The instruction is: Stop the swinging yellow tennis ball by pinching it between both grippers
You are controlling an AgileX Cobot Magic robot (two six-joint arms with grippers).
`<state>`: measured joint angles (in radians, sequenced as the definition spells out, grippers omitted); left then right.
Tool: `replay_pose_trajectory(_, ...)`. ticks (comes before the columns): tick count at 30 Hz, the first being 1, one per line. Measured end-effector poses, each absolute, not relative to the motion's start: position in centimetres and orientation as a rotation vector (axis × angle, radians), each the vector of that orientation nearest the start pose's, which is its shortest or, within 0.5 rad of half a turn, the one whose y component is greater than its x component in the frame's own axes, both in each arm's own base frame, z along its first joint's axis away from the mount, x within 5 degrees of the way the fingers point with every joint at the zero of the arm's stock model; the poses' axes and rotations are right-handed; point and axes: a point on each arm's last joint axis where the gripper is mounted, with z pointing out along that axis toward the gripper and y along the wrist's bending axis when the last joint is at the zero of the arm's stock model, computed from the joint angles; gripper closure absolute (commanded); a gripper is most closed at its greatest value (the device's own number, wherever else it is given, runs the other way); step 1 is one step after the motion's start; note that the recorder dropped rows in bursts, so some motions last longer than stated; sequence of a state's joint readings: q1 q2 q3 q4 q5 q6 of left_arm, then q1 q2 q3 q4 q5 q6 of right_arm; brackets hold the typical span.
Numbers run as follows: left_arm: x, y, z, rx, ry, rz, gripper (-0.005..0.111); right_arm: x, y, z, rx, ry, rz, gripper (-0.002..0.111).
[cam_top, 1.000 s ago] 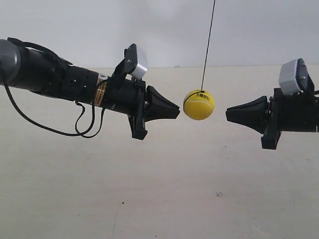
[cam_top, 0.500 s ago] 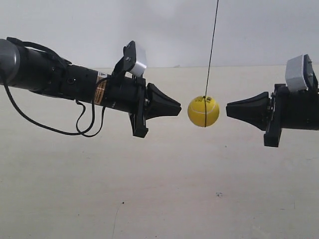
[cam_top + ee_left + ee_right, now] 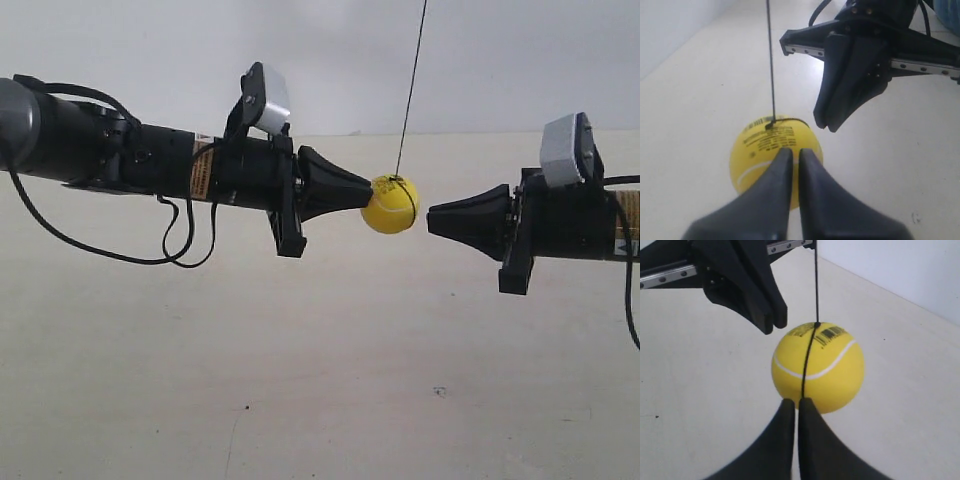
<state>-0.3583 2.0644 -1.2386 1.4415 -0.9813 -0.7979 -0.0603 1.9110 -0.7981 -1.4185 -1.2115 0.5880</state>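
Observation:
The yellow tennis ball (image 3: 390,205) hangs on a thin dark string (image 3: 410,80) between the two black grippers. In the exterior view the tip of the gripper at the view's left (image 3: 368,190) touches the ball's side. The gripper at the view's right (image 3: 432,221) stops a small gap short of the ball. In the left wrist view my left gripper (image 3: 792,150) is shut, its tips against the ball (image 3: 757,150). In the right wrist view my right gripper (image 3: 794,401) is shut just before the ball (image 3: 832,372). Neither gripper holds anything.
A pale beige tabletop (image 3: 320,380) lies well below the ball, with a white wall (image 3: 500,60) behind. A loose black cable (image 3: 175,245) droops under the arm at the exterior view's left. A small dark speck (image 3: 438,391) marks the table.
The ball has swung toward the exterior view's left and risen a little. Both arms have closed in; the one at the view's left now touches the ball.

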Motion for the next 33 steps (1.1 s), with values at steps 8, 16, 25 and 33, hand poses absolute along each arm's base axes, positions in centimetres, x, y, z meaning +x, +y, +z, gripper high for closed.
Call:
replay_pose_trajectory(8,36.8,-21.2,17.2,1.286,1.502,-0.796,0.102,31.5,6.5,15.5,-1.002,1.569,0.847,0.108)
replay_pose_trajectory(16,36.8,-21.2,17.2,1.282,1.495,-0.787,0.102,31.6,6.5,15.6,-1.000,1.564,0.842,0.108)
replay_pose_trajectory(25,37.0,-21.3,15.9,1.282,1.524,-0.803,0.102,31.7,6.5,14.7,-0.991,1.587,0.861,0.108)
replay_pose_trajectory(33,36.7,-21.5,15.6,1.285,1.499,-0.863,0.102,31.8,6.5,14.7,-0.988,1.587,0.861,0.108)
